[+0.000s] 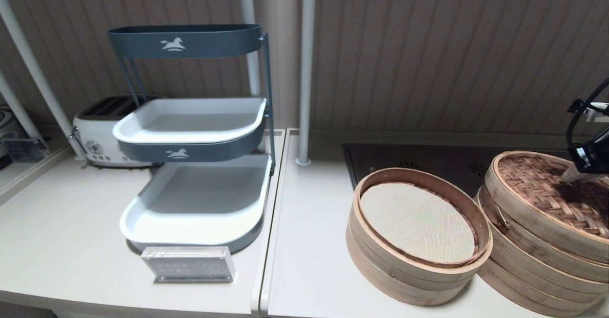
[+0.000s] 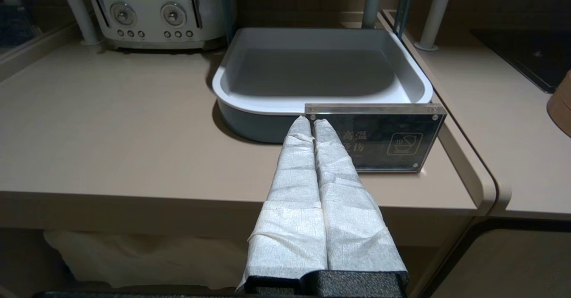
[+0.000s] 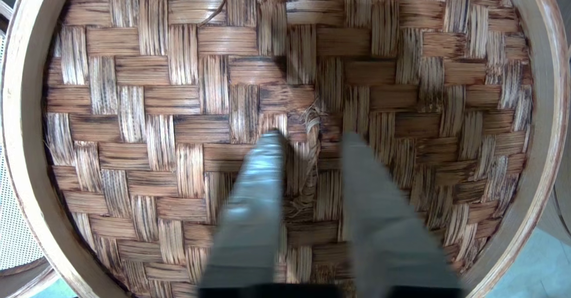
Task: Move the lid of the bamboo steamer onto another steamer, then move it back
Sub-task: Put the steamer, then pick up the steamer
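The bamboo steamer lid (image 1: 542,194), reddish-brown herringbone weave inside a pale rim, lies on the right-hand steamer stack (image 1: 518,256), which has a small pale loop on its side. My right gripper (image 1: 569,177) points down at the lid's middle. In the right wrist view the lid (image 3: 147,110) fills the picture and the right gripper (image 3: 312,136) is open, one finger on each side of a small twisted fibre loop (image 3: 308,164) at the centre. Whether the tips touch the weave is unclear. My left gripper (image 2: 312,122) is parked, shut and holding nothing, at the counter's front edge.
An uncovered steamer (image 1: 380,256) with a cream mesh liner stands just left of the lidded stack, touching it. A dark hob (image 1: 428,163) lies behind both. Further left are a three-tier tray rack (image 1: 190,213), an acrylic sign (image 2: 392,139) and a toaster (image 1: 97,137).
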